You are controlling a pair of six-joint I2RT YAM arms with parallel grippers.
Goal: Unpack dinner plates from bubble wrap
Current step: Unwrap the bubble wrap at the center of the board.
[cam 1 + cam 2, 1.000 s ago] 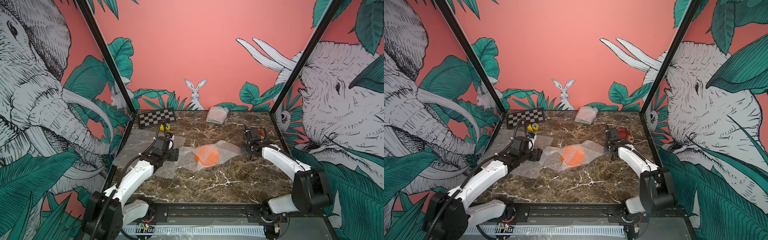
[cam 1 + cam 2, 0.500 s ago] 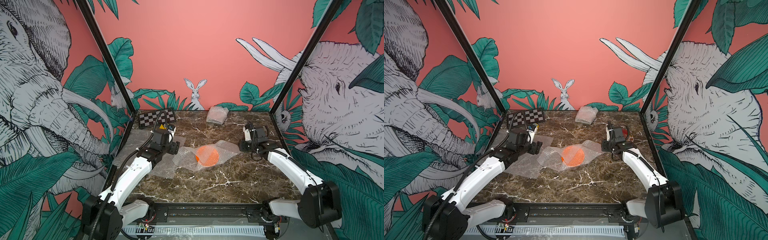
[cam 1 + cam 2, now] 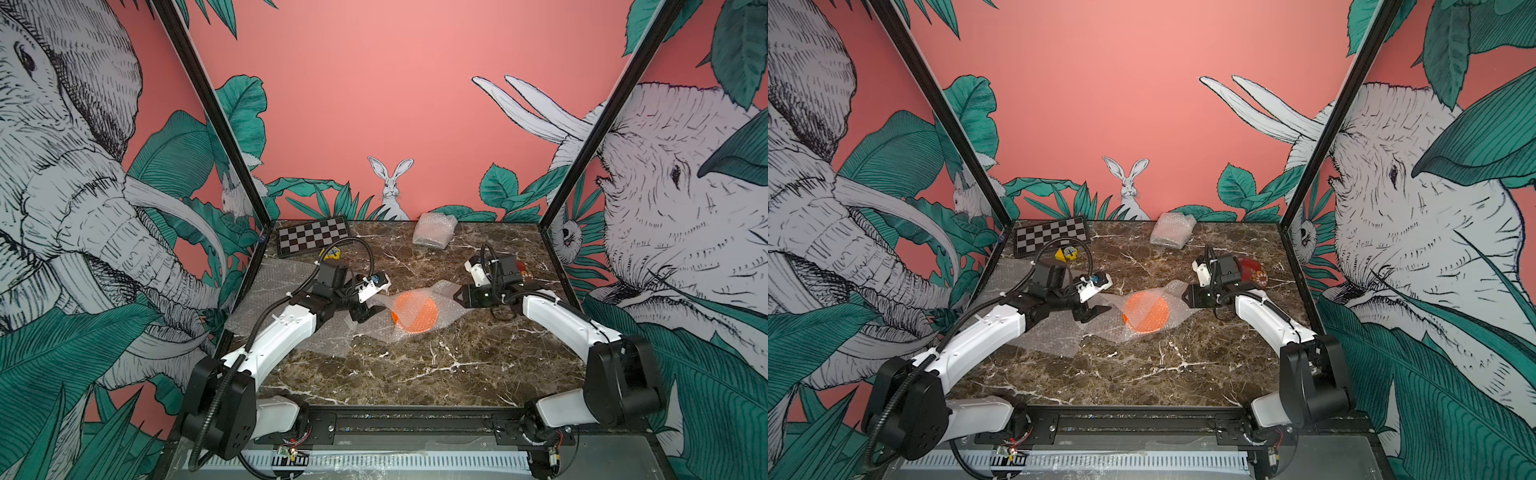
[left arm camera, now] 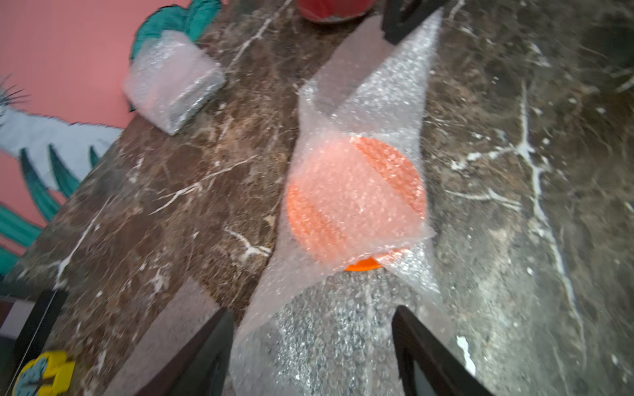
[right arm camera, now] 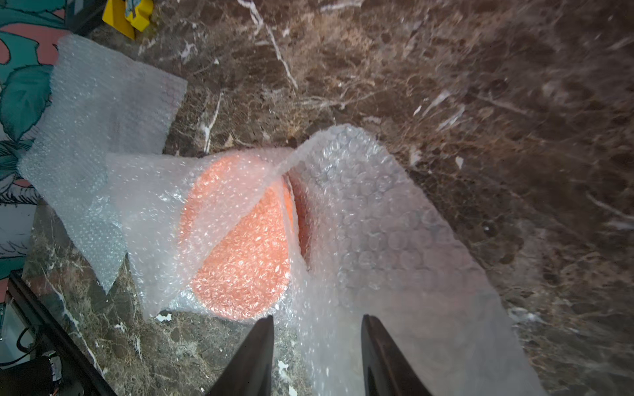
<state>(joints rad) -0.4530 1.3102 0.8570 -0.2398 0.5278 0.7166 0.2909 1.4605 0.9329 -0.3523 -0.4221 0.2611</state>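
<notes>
Orange plate (image 3: 415, 311): round and plain, lying flat on the table (image 3: 415, 374). I place everything else from it. It looks peach-pink where film covers it, and one bare sliver of bright rim shows in the left wrist view (image 4: 356, 199).
Wrap (image 4: 377, 85): clear, whitish and dotted with bubbles. It lies under the plate and is folded over its top in overlapping flaps. One flap rises off the plate toward the right gripper.
Left gripper (image 3: 369, 312): just beside the plate on my left. Its fingers are spread wide over the wrap's edge and I see them holding nothing.
Right gripper (image 5: 317, 319): just beside the plate on my right. Its fingers are parted with the raised flap lying between them, and I see no pinch.
Red plate (image 3: 1252, 270): beyond the right gripper from the orange plate. It is dark red with flower marks, unwrapped, and half hidden by the wrist.
Bundle (image 3: 432, 232): well behind the plate. It is folded wrap.
Loose sheet (image 3: 270, 291): left of the plate, beyond the left gripper, lying flat.
</notes>
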